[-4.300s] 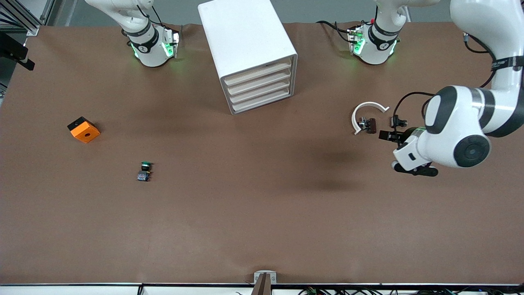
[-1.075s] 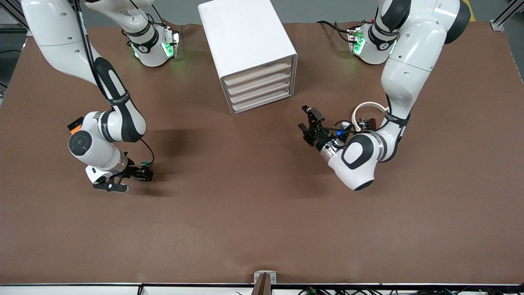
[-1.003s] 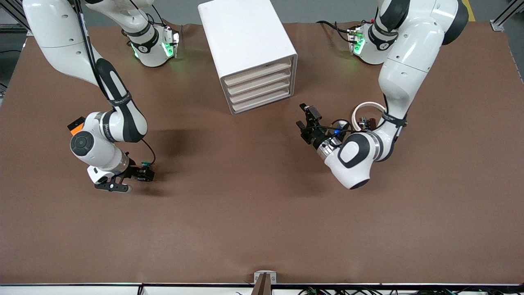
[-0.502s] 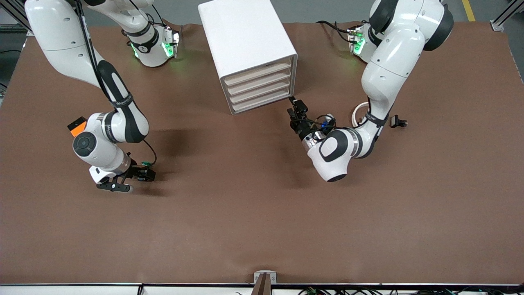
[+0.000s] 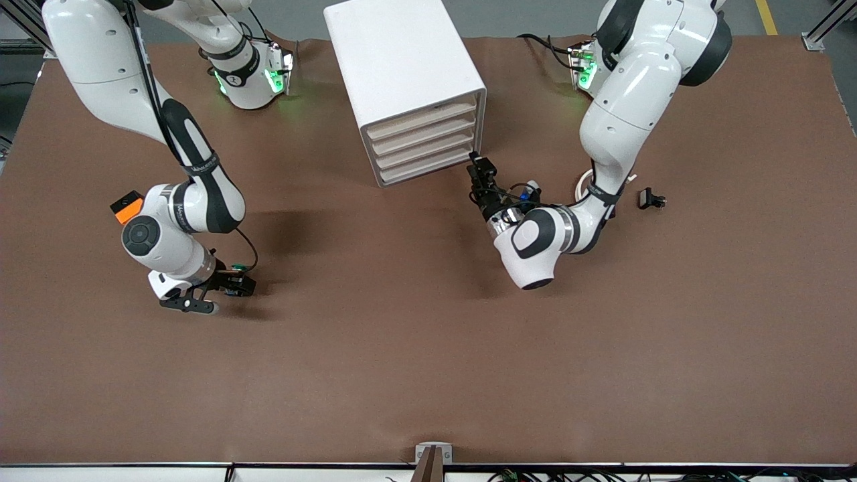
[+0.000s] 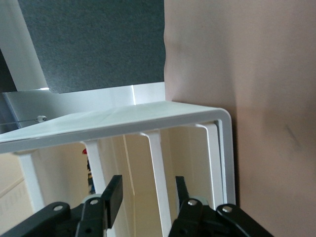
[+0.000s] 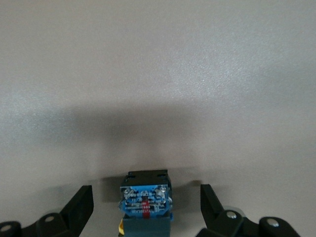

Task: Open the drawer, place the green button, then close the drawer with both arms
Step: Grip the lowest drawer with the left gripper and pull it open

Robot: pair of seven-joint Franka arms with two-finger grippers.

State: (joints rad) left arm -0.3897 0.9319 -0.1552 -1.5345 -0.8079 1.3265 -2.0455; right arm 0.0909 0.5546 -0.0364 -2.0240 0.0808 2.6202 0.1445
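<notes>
The right gripper (image 7: 146,210) stands wide open around the button (image 7: 145,203), probably not touching it, while the left gripper (image 6: 146,197), also open, faces the drawer cabinet (image 5: 408,87).

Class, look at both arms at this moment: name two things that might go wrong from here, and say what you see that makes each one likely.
1. The right gripper is open, fingers wide either side of the button; closing off-centre may tip or push the small part away.
2. The left gripper, open, is at the corner of the drawer unit; its fingers straddle a divider, so they may hit the frame, not a drawer.
</notes>
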